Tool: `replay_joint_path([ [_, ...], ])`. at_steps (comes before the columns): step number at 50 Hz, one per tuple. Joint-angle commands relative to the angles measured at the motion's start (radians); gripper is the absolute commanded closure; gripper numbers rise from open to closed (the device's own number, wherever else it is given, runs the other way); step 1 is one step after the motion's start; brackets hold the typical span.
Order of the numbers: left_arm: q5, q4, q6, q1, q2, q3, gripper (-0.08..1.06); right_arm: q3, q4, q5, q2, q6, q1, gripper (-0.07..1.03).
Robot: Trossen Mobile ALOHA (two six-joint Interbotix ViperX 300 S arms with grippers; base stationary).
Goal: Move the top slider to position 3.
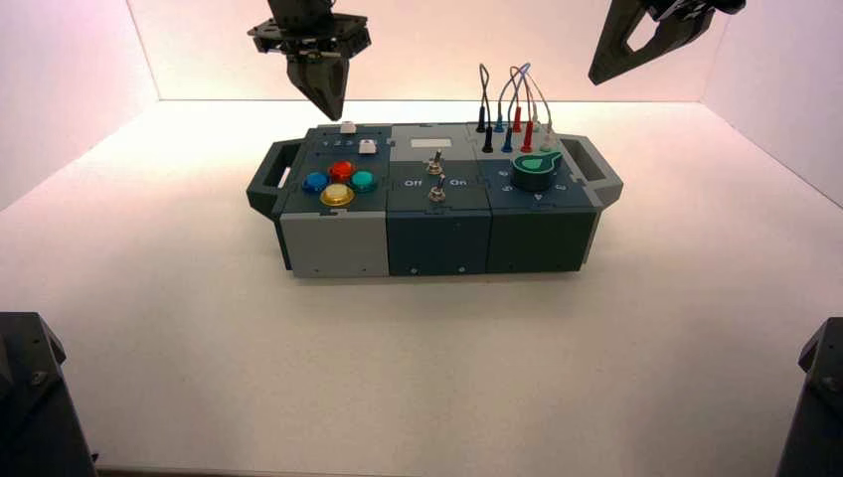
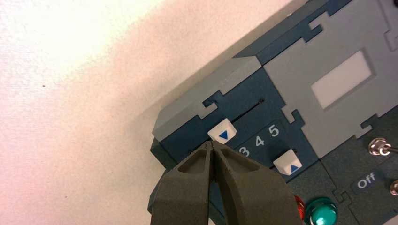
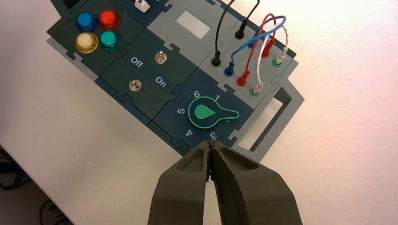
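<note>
Above the box's back left corner hangs the left gripper (image 1: 326, 99), its jaws closed on nothing, the tips just short of the top slider (image 2: 221, 131). That small white knob with a blue triangle sits in a thin slot along the rear edge of the dark blue panel (image 2: 244, 105). Between it and the second slider (image 2: 287, 164), printed numerals 3 (image 2: 244, 151), 4 and 5 show; the knob lies near the 3, slightly to the lower-number side. Lower numerals are hidden behind the jaws. Over the box's right end hovers the right gripper (image 1: 656, 40), raised well clear, jaws closed in its wrist view, above the green knob (image 3: 209, 114).
</note>
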Motion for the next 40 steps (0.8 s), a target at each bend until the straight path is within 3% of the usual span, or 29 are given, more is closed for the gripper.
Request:
replay_joint_path([
  [1, -0.003, 0.002, 0.002, -0.002, -0.012, -0.02, 1.01, -0.012, -0.002, -0.009, -0.008, -0.005, 0.005, 0.98],
  [40, -0.006, 0.0, 0.002, -0.002, 0.011, -0.032, 1.01, -0.014, -0.008, -0.009, -0.009, -0.003, 0.005, 0.98],
])
